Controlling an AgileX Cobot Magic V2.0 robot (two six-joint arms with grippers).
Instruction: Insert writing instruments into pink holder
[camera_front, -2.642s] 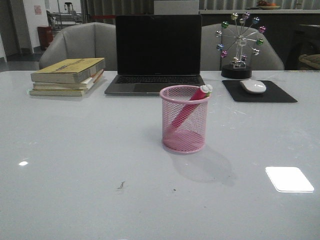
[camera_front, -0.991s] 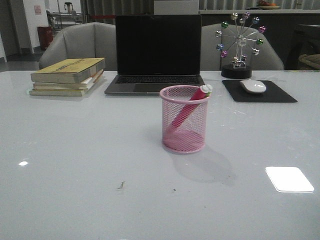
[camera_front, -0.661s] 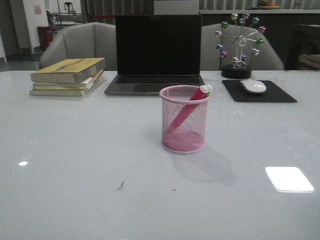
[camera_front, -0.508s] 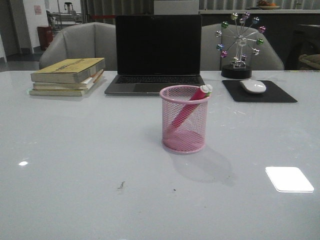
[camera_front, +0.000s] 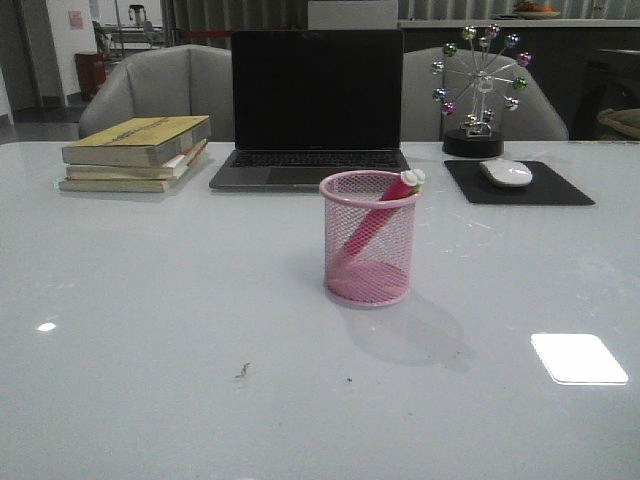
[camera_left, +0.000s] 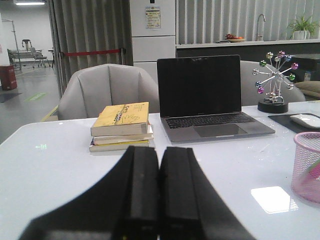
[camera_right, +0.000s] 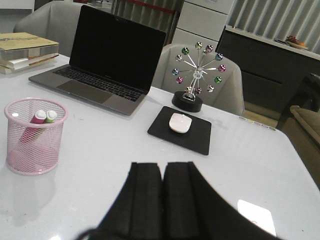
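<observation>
With nothing shifting lately, both markers (camera_right: 41, 118) sit inside the pink holder (camera_front: 368, 240); left gripper (camera_left: 159, 192) and right gripper (camera_right: 162, 200) closed, empty, job looks done

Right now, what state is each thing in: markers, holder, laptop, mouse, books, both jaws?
Pink marker: in the holder, leaning.
Green marker: in the holder, beside the pink one.
Holder: upright on the table.
Laptop: open, screen dark.
Mouse: resting on its pad.
Books: stacked, closed.
Left gripper: jaws shut, empty.
Right gripper: jaws shut, empty.
</observation>
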